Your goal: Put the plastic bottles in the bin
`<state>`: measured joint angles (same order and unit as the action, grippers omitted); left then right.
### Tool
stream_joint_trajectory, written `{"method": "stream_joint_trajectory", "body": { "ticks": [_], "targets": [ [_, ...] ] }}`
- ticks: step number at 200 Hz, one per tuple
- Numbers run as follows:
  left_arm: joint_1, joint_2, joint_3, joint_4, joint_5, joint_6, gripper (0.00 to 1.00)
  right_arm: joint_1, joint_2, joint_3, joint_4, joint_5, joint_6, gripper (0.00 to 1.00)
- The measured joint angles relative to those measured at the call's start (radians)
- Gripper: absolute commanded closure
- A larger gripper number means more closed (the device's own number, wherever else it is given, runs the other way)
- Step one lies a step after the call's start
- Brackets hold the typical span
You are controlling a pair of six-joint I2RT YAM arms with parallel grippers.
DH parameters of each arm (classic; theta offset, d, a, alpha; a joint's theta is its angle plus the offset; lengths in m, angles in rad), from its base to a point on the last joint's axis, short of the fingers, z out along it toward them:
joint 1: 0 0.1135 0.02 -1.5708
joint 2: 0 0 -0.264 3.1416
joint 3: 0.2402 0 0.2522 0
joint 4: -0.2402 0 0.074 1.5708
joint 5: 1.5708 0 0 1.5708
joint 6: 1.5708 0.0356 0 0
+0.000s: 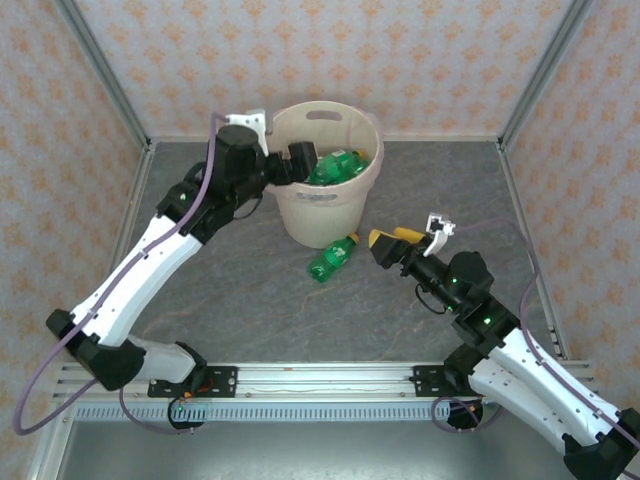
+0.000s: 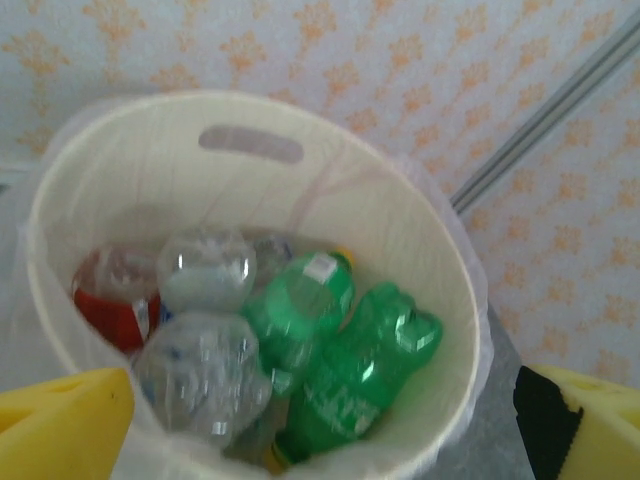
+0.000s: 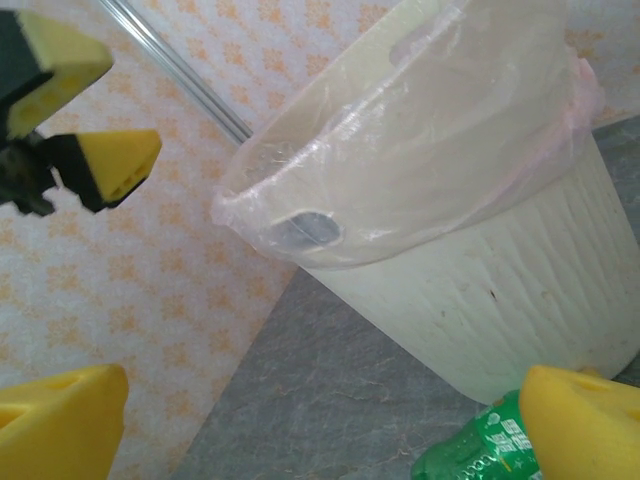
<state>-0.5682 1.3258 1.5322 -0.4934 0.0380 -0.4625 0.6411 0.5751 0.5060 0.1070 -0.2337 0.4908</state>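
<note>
While the left gripper [image 1: 300, 158] gapes empty over the bin [image 1: 322, 212], a green bottle [image 1: 333, 258] lies at the bin's foot, just left of the right gripper [image 1: 392, 238], jaws open and empty; cap end toward them; right arm nearer.

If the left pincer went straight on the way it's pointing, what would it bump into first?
Probably the green plastic bottle lying on the pile inside the big round cream plastic bin. The open left pincer points down into it, though depth is hard to judge.
</note>
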Motion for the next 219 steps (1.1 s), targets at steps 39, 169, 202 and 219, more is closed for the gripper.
{"method": "stream_joint_trajectory", "body": {
  "ticks": [39, 169, 202, 219],
  "targets": [
    [-0.076, -0.203, -0.299, 0.079, -0.039, -0.015, 0.01, 0.0, -0.001, -0.044, -0.026, 0.017, 0.008, 0.0],
    [-0.232, -0.375, -1.001, 0.41, -0.152, -0.124, 0.07, 0.0, -0.061, -0.069, -0.091, 0.07, 0.019, 0.0],
    [-0.267, -0.227, -1.005, 0.526, -0.16, -0.114, 0.07, 0.0, -0.086, -0.077, -0.113, 0.071, 0.019, 0.0],
    [-0.283, -0.146, -1.004, 0.579, -0.168, -0.107, 0.07, 0.0, -0.098, -0.078, -0.124, 0.072, 0.019, 0.0]
  ]
}}
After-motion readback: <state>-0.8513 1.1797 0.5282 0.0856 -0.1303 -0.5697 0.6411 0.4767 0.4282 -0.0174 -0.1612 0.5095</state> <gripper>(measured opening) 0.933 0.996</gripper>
